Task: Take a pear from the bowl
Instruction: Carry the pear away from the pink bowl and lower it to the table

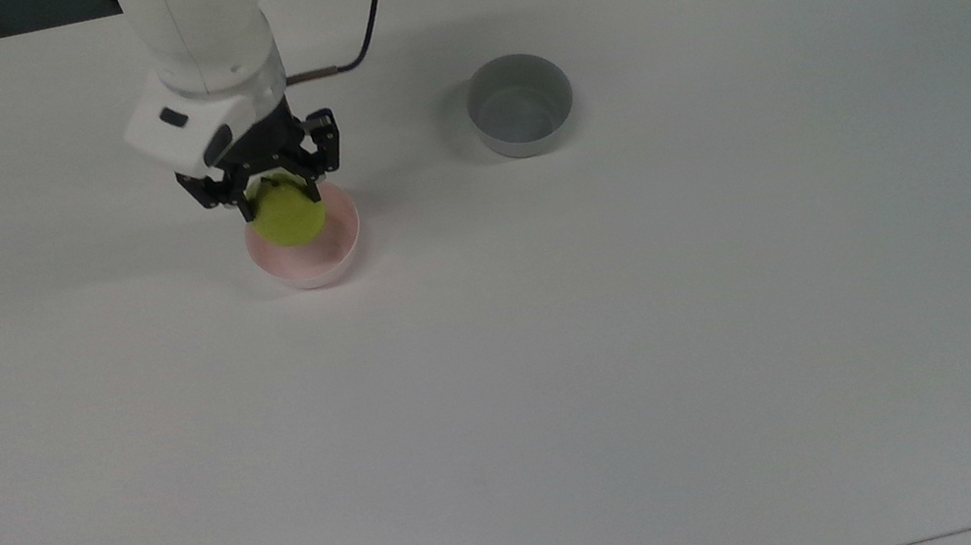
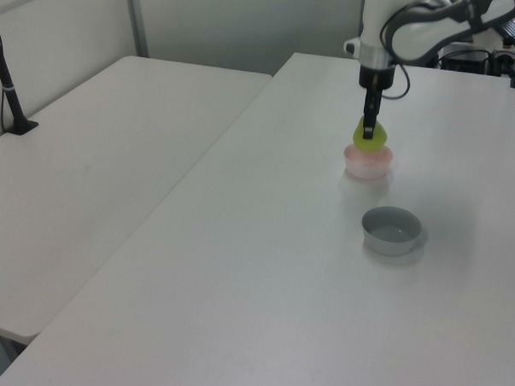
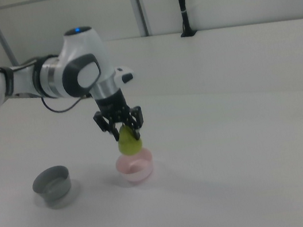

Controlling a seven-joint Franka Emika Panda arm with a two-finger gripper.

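Yellow-green pear (image 3: pixel 129 145) hangs gripped in the end effector (image 3: pixel 122 131), seemingly clear of the pink bowl (image 3: pixel 135 169); lift straight, steadily.

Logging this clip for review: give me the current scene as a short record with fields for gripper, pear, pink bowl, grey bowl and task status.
gripper: shut on the pear, pointing down above the pink bowl
pear: yellow-green, held in the air, clear of the bowl's rim in the right view
pink bowl: on the white table, directly under the pear, nothing inside
grey bowl: empty, standing apart, to the top view's right of the pink bowl
task status: pear lifted out of the bowl
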